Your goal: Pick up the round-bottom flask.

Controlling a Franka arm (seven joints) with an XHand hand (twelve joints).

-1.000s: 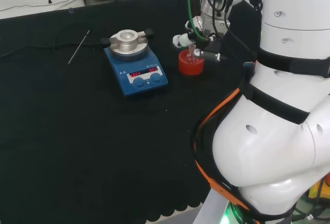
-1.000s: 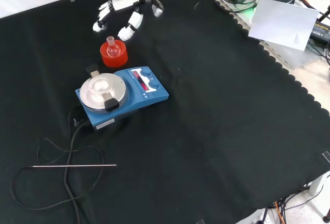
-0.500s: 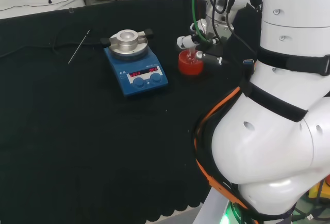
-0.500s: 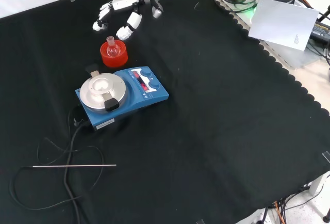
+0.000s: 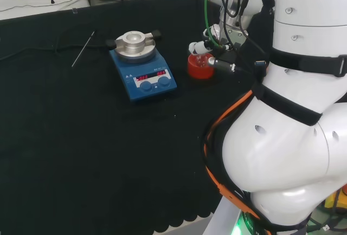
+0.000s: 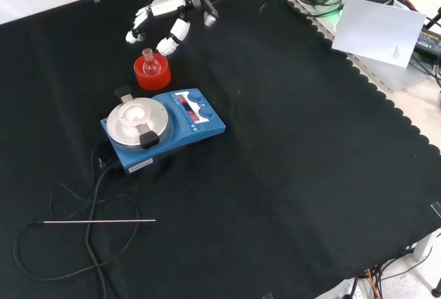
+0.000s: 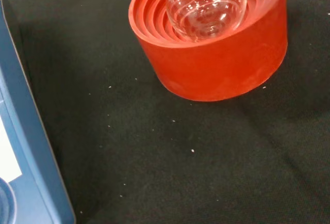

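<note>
While the flask (image 7: pixel 206 4) sits bulb-down in the ribbed red stand (image 7: pixel 216 64), its short neck points straight up in the front view, where it rises just above the stand's rim. Clear glass, nothing visibly inside it. In the front view the stand sits just beyond the blue stirrer plate (image 6: pixel 165 123) — close to its far edge, though whether the two touch is hard to tell.

Beyond the flask in the front view hangs the robot hand (image 6: pixel 165 20), its fingers spread and relaxed, holding nothing, with the nearest fingertips (image 6: pixel 167 45) close to the neck but apart from it. In the head view the same robot hand (image 5: pixel 209 48) hovers right at the stand, to the left of the arm's white links.

The step in hand looks like the approach, with the grasp not yet made. To do it well, the fingers and thumb should likely come down on either side of the neck, or low enough to cup the top of the bulb, before they curl. Glass is slick and the bulb is round, so a pinch high on the neck could let it swing. A straight upward lift seems wise — a sideways drag could tip the stand or knock it against the stirrer. Farther off on the surface (image 6: pixel 310 175) lie a black cable (image 6: pixel 89 202) and a thin metal rod (image 6: pixel 100 221), well clear of the work.
</note>
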